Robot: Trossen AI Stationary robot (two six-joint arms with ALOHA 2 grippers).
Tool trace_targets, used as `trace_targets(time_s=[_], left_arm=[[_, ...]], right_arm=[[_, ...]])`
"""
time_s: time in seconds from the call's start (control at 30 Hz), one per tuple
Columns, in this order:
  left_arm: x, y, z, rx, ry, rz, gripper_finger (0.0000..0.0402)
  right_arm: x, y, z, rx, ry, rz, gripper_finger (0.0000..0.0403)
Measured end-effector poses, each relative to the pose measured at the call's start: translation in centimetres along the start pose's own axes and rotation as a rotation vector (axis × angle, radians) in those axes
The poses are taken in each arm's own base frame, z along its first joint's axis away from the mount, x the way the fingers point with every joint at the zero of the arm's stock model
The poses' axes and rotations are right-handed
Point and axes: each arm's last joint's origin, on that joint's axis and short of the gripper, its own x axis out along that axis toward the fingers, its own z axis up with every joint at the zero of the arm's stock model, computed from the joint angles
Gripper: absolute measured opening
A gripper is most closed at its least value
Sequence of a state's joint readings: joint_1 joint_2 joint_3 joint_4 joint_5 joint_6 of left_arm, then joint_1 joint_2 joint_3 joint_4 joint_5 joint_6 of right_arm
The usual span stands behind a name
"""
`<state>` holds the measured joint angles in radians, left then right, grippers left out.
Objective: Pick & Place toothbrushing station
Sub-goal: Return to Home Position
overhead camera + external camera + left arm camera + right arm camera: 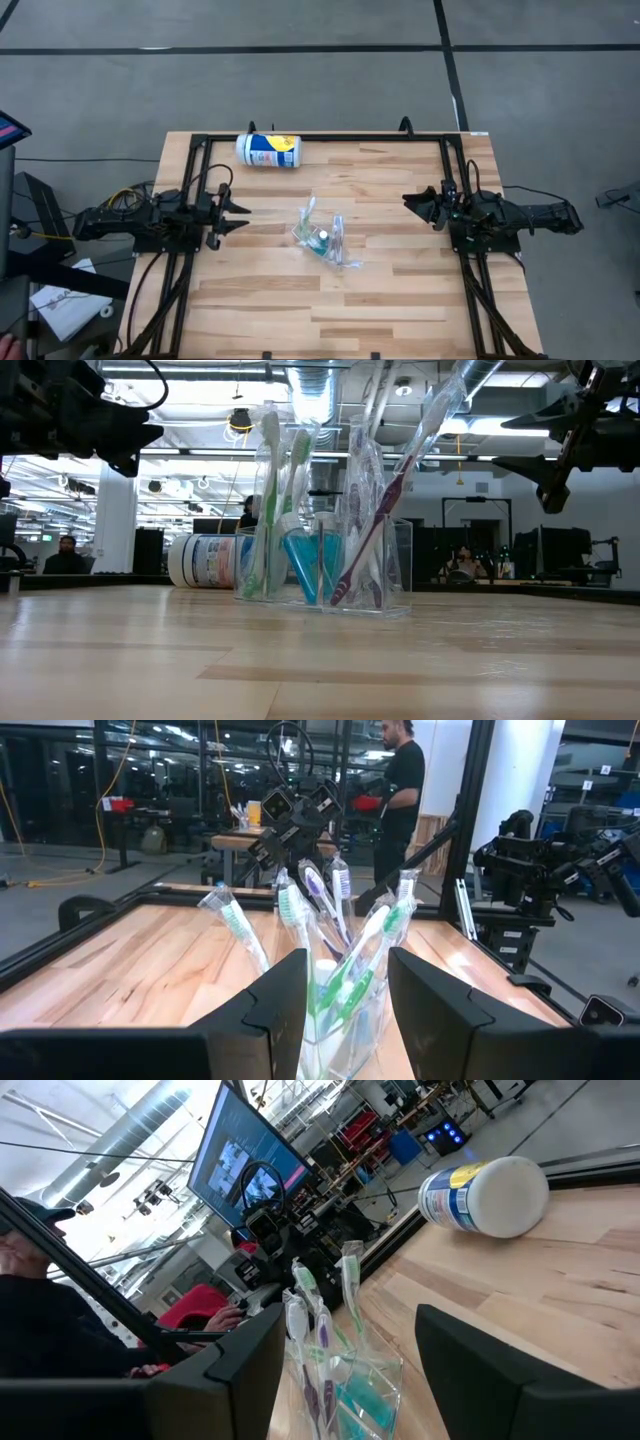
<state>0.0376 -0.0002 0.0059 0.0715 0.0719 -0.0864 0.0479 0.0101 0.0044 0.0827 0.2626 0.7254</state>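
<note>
In the overhead picture the clear holder (322,240) stands in the middle of the desk (400,300). It is packed with upright toothbrushes (268,470) in green, white and purple, with something blue (300,565) low inside it. The left tool (242,218) hangs at centre-left of the frame, fingers spread apart and empty, pointing at the holder but well clear of it. The right tool (415,208) hangs at centre-right, fingers likewise apart and holding nothing, also well off. The holder sits between them, touched by neither. A white tub (268,151) lies on its side near the desk's upper-left edge.
</note>
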Motion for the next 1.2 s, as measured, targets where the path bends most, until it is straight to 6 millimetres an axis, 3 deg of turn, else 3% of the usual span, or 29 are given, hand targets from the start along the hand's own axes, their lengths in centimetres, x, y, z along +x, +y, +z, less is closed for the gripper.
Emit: trace_targets(time_s=[1.2], left_arm=[[0.0, -0.01, 0.12, 0.001, -0.013, -0.001, 0.0136]], right_arm=[[0.0, 0.0, 0.0, 0.0, 0.0, 0.0, 0.0214]])
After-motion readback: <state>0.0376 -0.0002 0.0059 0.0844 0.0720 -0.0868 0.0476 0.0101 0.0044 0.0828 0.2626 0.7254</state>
